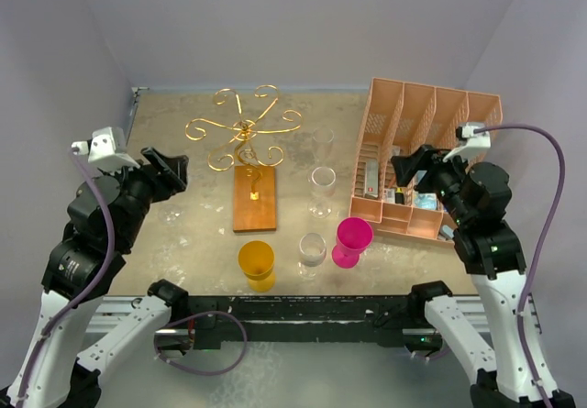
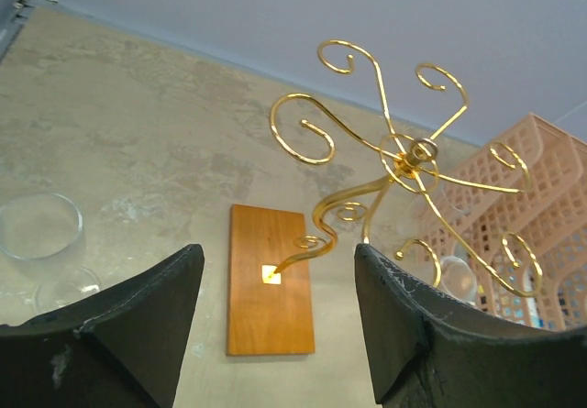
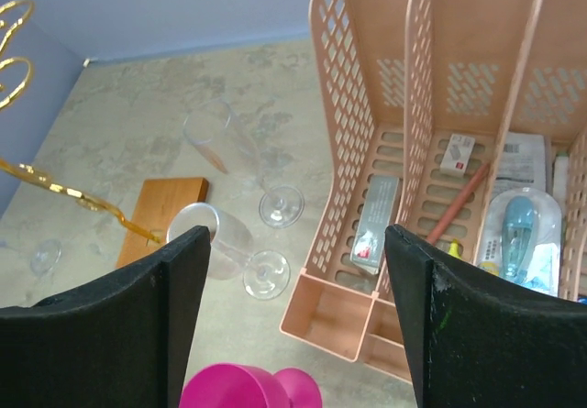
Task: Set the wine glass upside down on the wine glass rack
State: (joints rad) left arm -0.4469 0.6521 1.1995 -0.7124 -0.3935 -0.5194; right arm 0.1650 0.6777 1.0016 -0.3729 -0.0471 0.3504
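The gold wire wine glass rack (image 1: 244, 129) with curled arms stands on its brown wooden base (image 1: 254, 198) at the table's middle back; nothing hangs on it. It fills the left wrist view (image 2: 404, 156). Three clear wine glasses stand upright right of the base: one (image 1: 322, 191), a fainter one behind it (image 1: 323, 140), and a short one (image 1: 313, 251) in front. Two of them show in the right wrist view (image 3: 213, 234) (image 3: 225, 142). My left gripper (image 1: 172, 171) is open and empty left of the rack. My right gripper (image 1: 411, 168) is open and empty over the organizer.
A salmon-pink slotted organizer (image 1: 431, 115) with small items stands at the right. A yellow cup (image 1: 257, 263) and a magenta goblet (image 1: 350, 240) stand near the front edge. Another clear glass (image 2: 38, 229) stands left of the wooden base.
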